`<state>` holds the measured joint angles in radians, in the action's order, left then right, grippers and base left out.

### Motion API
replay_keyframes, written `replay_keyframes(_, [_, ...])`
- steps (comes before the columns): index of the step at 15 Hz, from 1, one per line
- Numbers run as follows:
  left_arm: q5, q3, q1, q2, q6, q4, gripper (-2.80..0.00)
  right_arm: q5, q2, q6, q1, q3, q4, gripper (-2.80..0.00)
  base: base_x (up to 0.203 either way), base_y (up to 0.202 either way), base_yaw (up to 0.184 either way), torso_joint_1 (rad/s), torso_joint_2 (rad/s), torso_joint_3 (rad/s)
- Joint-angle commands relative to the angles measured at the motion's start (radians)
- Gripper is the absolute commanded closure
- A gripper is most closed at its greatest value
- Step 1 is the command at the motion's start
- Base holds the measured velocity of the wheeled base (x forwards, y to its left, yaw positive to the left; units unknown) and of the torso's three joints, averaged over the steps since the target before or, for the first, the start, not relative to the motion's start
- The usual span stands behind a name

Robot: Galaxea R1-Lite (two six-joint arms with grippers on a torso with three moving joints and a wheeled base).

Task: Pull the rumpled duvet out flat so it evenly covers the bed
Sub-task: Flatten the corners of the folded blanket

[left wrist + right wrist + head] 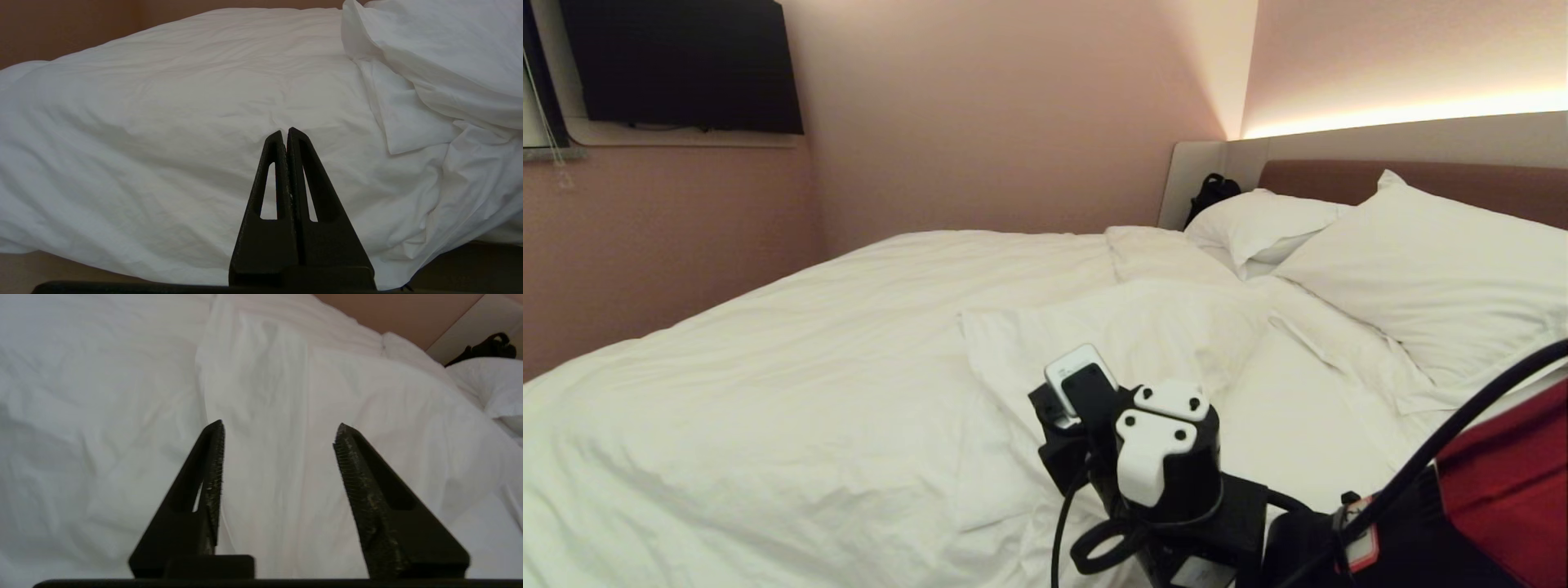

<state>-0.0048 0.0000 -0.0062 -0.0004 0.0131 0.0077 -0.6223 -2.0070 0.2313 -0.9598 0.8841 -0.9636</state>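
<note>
My right pincer hangs half open and empty over the folded-back flap of the duvet. Next, I judge: close on that fold, drag it toward the pillows. Left pincer shut, idle.

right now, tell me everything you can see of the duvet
The duvet is a thick, puffy white quilt in a wrinkled cotton-looking cover. It lies over most of the bed, its top corner folded back on itself into a flap below the pillows, so it is not yet flat. One side hangs over the mattress edge. The right hand hovers open over the flap without gripping it.
</note>
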Motion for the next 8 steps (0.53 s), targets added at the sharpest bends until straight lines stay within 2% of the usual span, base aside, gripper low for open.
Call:
replay_keyframes(1, [0.000, 0.000, 0.000, 0.000, 0.001, 0.000, 0.00, -0.005, -0.033, 0.016, 0.005, 0.107, 0.085, 0.00, 0.000, 0.000, 0.000, 0.000, 0.00, 0.000])
replay_keyframes(4, [0.000, 0.000, 0.000, 0.000, 0.001, 0.000, 0.00, -0.007, -0.118, 0.011, 0.018, 0.252, 0.174, 0.00, 0.000, 0.000, 0.000, 0.000, 0.00, 0.000])
replay_keyframes(8, [0.000, 0.000, 0.000, 0.000, 0.001, 0.000, 0.00, -0.039, -0.255, -0.045, 0.048, 0.410, 0.254, 0.00, 0.000, 0.000, 0.000, 0.000, 0.00, 0.000])
